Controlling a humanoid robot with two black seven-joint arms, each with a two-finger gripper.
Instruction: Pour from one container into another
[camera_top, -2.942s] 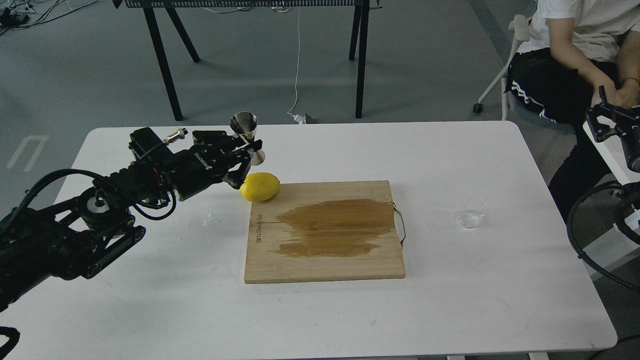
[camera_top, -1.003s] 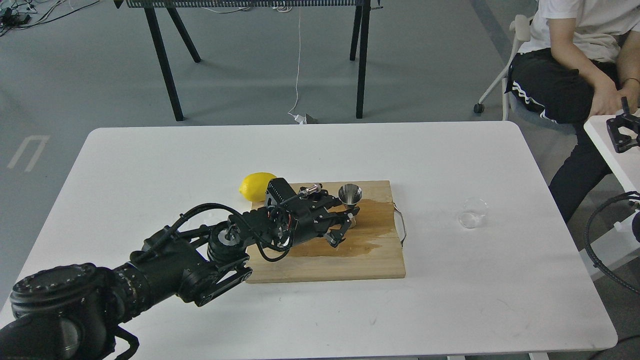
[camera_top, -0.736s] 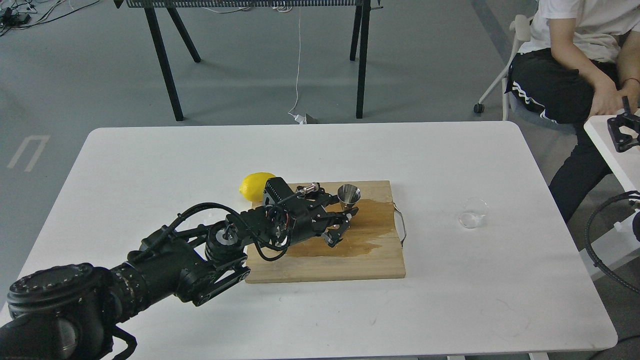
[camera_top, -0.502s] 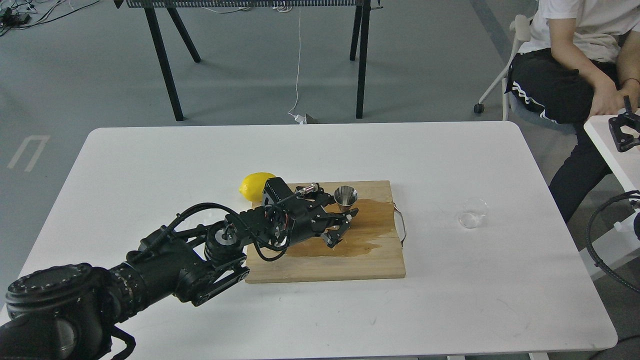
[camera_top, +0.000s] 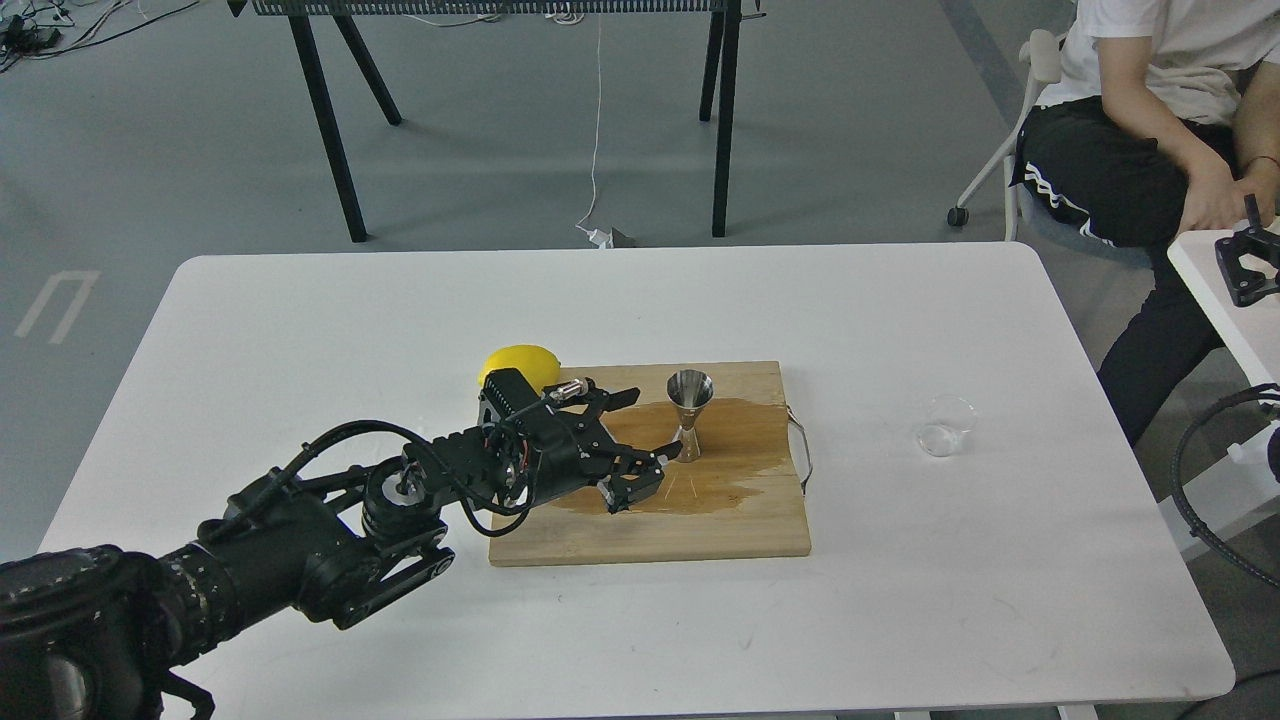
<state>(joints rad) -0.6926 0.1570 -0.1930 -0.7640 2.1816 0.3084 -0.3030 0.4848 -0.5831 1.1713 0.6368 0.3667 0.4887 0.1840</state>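
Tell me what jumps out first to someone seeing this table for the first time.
A black left gripper hangs open over the wooden cutting board mid-table, just left of a shiny steel jigger standing upright on the board's dark wet patch. A yellow lemon sits at the board's far left corner, and a small clear glass cup stands alone on the white table to the right.

You have a single view, from the robot's head, looking forward and down over the whole white desk (camera_top: 880, 620) from fairly near. Your left arm enters from the lower left. The grey floor (camera_top: 500, 150) lies beyond; at the right edge the picture cuts off, perhaps hiding your right arm.
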